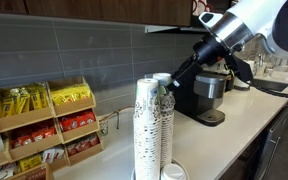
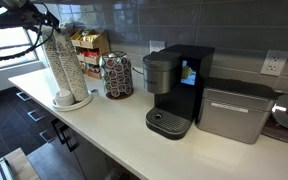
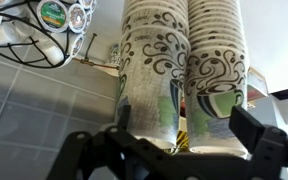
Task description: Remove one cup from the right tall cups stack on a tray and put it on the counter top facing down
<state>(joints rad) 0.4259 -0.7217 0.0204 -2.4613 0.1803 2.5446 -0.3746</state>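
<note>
Two tall stacks of patterned paper cups [image 1: 153, 125] stand side by side, mouths down, on a white tray [image 2: 70, 101] at the end of the counter; they also show in an exterior view [image 2: 64, 62]. In the wrist view the stacks fill the middle of the frame, one [image 3: 149, 70] beside the other [image 3: 216, 70]. My gripper [image 3: 184, 135] is open at the top ends of the stacks, with one finger outside each stack. In both exterior views it hovers at the stack tops [image 1: 165, 86] [image 2: 48, 27]. It holds nothing.
A black coffee machine [image 2: 174, 88] [image 1: 206, 95] stands on the counter beyond the stacks. A pod carousel [image 2: 116, 75] and a wooden snack rack [image 1: 44, 125] are next to the tray. A silver appliance [image 2: 234, 112] sits further along. The counter's front edge [image 2: 94, 140] is near.
</note>
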